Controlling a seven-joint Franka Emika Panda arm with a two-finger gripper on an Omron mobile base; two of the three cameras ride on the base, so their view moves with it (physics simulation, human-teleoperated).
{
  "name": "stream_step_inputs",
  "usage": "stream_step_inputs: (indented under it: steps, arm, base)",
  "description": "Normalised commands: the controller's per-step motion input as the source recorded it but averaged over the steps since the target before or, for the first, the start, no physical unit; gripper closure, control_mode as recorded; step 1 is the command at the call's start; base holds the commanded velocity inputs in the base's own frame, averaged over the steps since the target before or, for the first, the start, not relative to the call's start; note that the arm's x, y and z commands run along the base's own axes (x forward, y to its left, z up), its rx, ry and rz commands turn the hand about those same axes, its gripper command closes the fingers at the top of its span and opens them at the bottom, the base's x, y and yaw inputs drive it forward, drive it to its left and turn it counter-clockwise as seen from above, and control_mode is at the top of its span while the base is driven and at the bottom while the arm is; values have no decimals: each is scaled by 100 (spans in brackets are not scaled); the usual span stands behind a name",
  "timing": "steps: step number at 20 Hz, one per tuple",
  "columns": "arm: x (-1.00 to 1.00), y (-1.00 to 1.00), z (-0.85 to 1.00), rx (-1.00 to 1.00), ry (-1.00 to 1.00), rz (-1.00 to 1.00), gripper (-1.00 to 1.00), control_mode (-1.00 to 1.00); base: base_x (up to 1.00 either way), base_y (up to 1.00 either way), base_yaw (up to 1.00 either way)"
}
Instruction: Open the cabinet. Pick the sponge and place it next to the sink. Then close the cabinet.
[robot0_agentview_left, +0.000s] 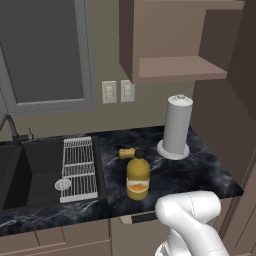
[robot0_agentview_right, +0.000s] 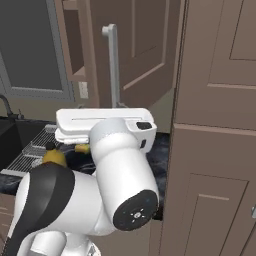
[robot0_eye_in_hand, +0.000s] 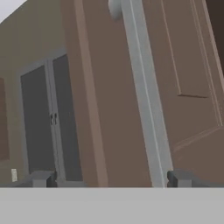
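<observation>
The brown wall cabinet (robot0_agentview_left: 175, 45) stands open, its lower shelf bare. Its panelled door (robot0_agentview_right: 145, 45) is swung out, with the long silver bar handle (robot0_agentview_right: 114, 70) facing me. In the hand view my gripper (robot0_eye_in_hand: 111, 179) is open and looks at the door (robot0_eye_in_hand: 96, 87) up close. The handle (robot0_eye_in_hand: 146, 100) runs ahead of it, near the right fingertip (robot0_eye_in_hand: 181, 178), with nothing held. The small yellow-tan sponge (robot0_agentview_left: 126, 152) lies on the dark counter just right of the sink (robot0_agentview_left: 35, 170), behind the bottle (robot0_agentview_left: 137, 177).
A white wire rack (robot0_agentview_left: 79, 167) lies along the sink's right side. A paper towel roll (robot0_agentview_left: 177, 125) stands upright at the back of the marbled counter (robot0_agentview_left: 200, 170). Tall brown cabinetry (robot0_agentview_right: 220, 125) closes off the right. My own arm (robot0_agentview_right: 120, 170) blocks much of the right base view.
</observation>
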Motion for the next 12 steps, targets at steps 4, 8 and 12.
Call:
stream_step_inputs:
  steps: [4, 8, 12]
  arm:
    - [33, 38, 0, 0, 0, 6, -100, -100]
    - [46, 30, 0, 0, 0, 5, -100, -100]
    - [45, 24, 0, 0, 0, 5, -100, -100]
  base:
    - [0, 0, 0]
    - [0, 0, 0]
    - [0, 0, 0]
